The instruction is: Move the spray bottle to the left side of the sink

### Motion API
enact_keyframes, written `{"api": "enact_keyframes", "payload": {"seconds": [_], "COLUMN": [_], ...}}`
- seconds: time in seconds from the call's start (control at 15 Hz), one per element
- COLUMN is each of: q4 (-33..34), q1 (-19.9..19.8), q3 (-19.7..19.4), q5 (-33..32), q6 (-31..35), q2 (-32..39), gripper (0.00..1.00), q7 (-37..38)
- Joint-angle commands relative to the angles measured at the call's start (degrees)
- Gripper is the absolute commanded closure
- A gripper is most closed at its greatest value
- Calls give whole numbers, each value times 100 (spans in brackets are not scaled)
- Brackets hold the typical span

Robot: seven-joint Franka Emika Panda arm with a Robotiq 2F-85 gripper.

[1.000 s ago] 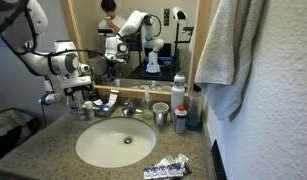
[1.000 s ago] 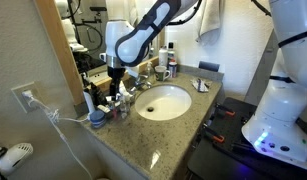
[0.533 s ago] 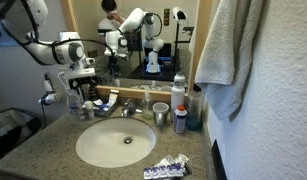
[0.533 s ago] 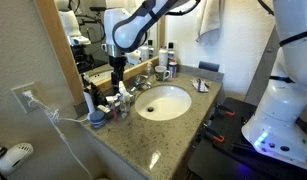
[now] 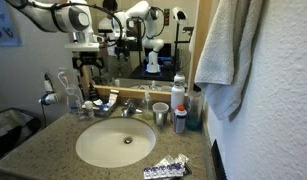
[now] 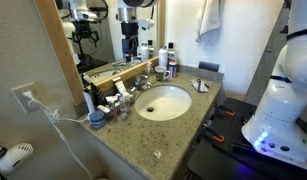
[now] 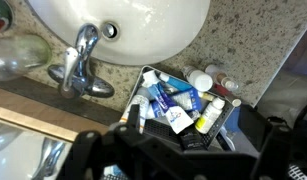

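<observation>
Speckled stone countertop [image 5: 33,150] ran around the white sink [image 5: 115,143] under a large mirror. In an exterior view the gripper [image 5: 88,72] hung high above the counter's left back corner, well apart from everything. From there I could not tell if its jaws were wide or narrow. A clear bottle [image 5: 69,92], which I took for the spray bottle, stood on the left side of the basin, near the faucet [image 5: 126,108].

In an exterior view from the side, the gripper [image 6: 130,38] was up before the mirror, above the crowded things beside the sink [image 6: 163,102].

In the wrist view the gripper itself was only a dark blur along the lower edge, so the jaws were again not readable. Below lay the faucet [image 7: 81,60], a tray of toiletries [image 7: 178,100] and something clear and greenish [image 7: 15,55], perhaps the same bottle.

I judged that the placing was done. The good move was to rise straight up, not sideways, so nothing gets knocked. The bottle's long axis was vertical; where its nozzle pointed, I could not tell.
</observation>
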Motion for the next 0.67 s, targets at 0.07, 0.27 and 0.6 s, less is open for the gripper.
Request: {"api": "enact_keyframes", "payload": {"seconds": [0.07,0.27,0.6], "q4": [-318,-607,-1019], "q1": [-254,-374,-427], "q3": [-276,-472,-654], "q5": [344,456,393], "q6": [-349,-258,-224], "q2": [-745,-1048,-1303], "gripper": [0,0,0], "q7": [107,110,154]}}
